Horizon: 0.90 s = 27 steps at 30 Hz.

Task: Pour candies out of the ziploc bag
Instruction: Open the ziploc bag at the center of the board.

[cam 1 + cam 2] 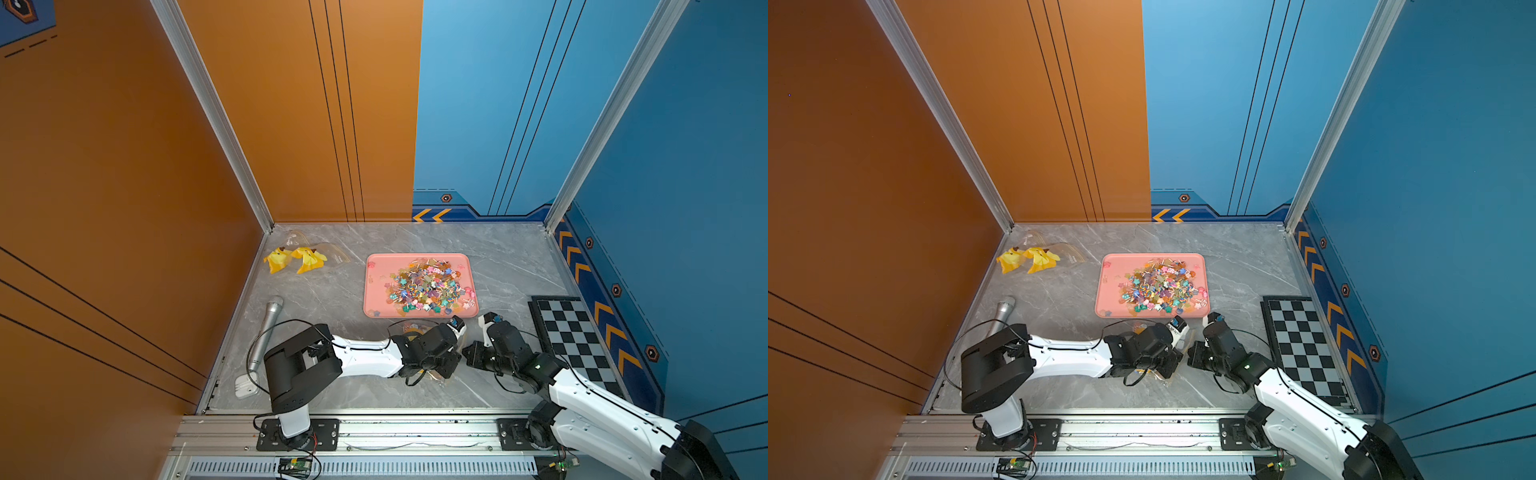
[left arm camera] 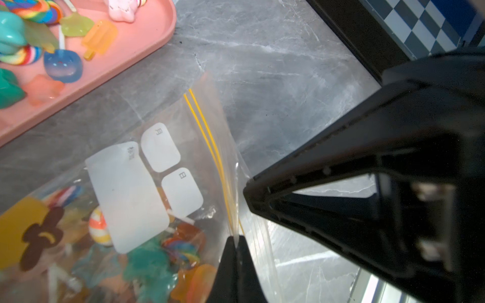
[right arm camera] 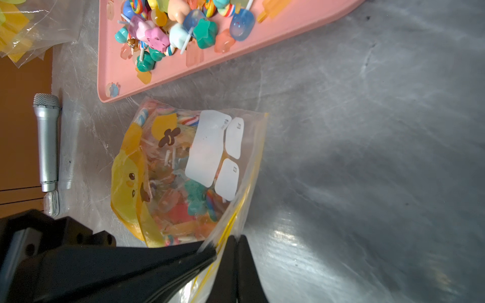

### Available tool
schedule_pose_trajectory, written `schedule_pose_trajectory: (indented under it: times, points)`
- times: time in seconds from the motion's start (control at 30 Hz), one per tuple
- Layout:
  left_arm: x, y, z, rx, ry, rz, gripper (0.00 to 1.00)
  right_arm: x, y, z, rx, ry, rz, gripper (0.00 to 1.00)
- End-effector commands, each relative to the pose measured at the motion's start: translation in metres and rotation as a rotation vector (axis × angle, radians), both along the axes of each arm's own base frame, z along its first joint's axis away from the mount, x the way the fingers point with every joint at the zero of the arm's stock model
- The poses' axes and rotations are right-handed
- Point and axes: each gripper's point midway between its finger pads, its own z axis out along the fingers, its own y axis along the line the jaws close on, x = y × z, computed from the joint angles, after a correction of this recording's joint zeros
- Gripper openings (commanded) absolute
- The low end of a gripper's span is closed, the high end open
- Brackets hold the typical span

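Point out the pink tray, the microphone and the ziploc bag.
pink tray (image 1: 376,293): in a top view, bare floor near its rim.
microphone (image 3: 47,147): right wrist view, silver handle.
ziploc bag (image 3: 207,149): right wrist view, white label.

We've got bright, even light from above; white glare streaks the tabletop (image 3: 287,234) in the right wrist view, and both wrist foregrounds blur.

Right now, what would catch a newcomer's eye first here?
A pink tray heaped with bright candies sits mid-table. On the robot's side of it, the left gripper and right gripper pinch the zip edge of a clear ziploc bag holding more.
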Motion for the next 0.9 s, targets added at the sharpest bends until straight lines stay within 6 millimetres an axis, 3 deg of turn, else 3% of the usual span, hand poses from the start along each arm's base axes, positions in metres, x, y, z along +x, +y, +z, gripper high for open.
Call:
schedule_pose_trajectory:
  times: [0.0,0.57,0.77,0.87]
  points:
    - [0.004,0.000,-0.003,0.016,0.016,0.014,0.00,-0.004,0.001,-0.001,0.014,0.004,0.003,0.00]
    - [0.000,-0.007,0.002,-0.003,0.010,0.006,0.00,0.002,0.018,-0.010,0.073,0.016,0.015,0.21]
    - [-0.001,-0.009,0.004,-0.014,0.007,0.003,0.00,0.003,0.025,-0.015,0.088,0.036,0.026,0.20]
    - [-0.001,-0.008,0.005,-0.017,0.004,0.007,0.00,0.003,0.026,-0.015,0.093,0.040,0.025,0.07]
